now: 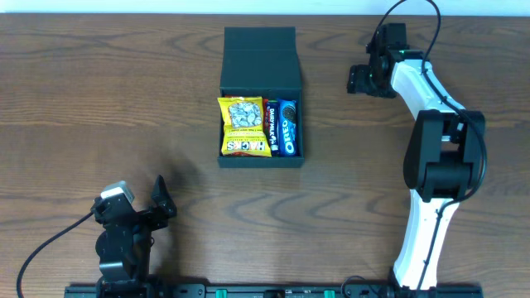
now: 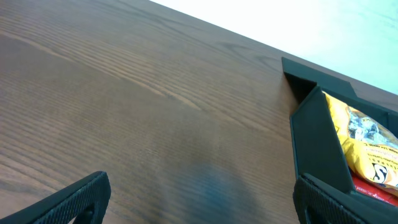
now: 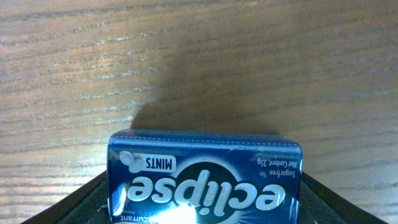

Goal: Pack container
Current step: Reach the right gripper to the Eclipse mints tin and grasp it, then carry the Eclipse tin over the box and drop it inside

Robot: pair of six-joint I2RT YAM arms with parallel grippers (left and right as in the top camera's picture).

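The dark green container (image 1: 261, 162) stands at the table's centre with its flap lid (image 1: 260, 51) folded open at the back. Inside lie a yellow snack packet (image 1: 244, 126), a red packet (image 1: 272, 124) and a blue Oreo packet (image 1: 287, 127). My right gripper (image 1: 362, 80) is to the right of the container's lid, shut on a blue Eclipse mints tin (image 3: 205, 180) above the wood. My left gripper (image 1: 159, 205) is open and empty at the front left. Its wrist view shows the container's wall (image 2: 317, 143) and the yellow packet (image 2: 367, 140) to the right of the fingers (image 2: 199, 202).
The table is brown wood (image 1: 99, 108). Its far edge (image 1: 124, 15) runs along the top of the overhead view. The right arm's white body (image 1: 431, 207) stands at the front right. A black rail (image 1: 273, 291) runs along the front edge.
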